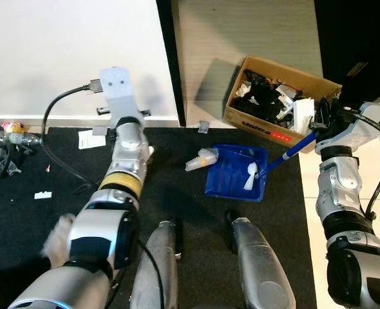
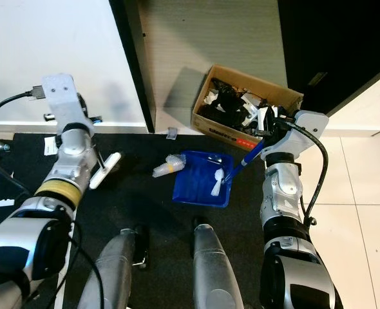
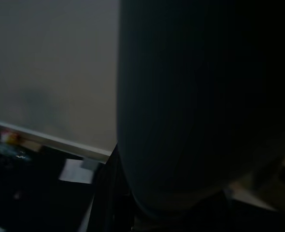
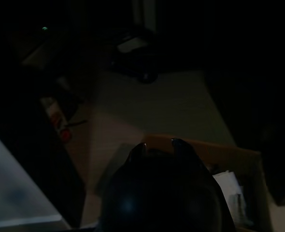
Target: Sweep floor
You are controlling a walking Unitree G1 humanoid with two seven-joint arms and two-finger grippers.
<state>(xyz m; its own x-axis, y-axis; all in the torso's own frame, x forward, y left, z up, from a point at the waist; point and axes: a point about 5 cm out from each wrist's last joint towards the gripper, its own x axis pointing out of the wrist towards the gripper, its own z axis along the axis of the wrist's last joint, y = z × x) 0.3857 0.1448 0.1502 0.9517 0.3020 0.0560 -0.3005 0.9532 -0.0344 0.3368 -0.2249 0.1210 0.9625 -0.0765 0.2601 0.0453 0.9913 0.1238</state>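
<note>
Here, right claw (image 2: 275,129) on blue dustpan (image 2: 203,170) handle, trash inside.

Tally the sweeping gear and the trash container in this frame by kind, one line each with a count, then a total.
Blue dustpan: 1
Blue handle running from the dustpan up to the right gripper: 1
White brush by the left arm: 1
Cardboard box of trash: 1
Total: 4
</note>
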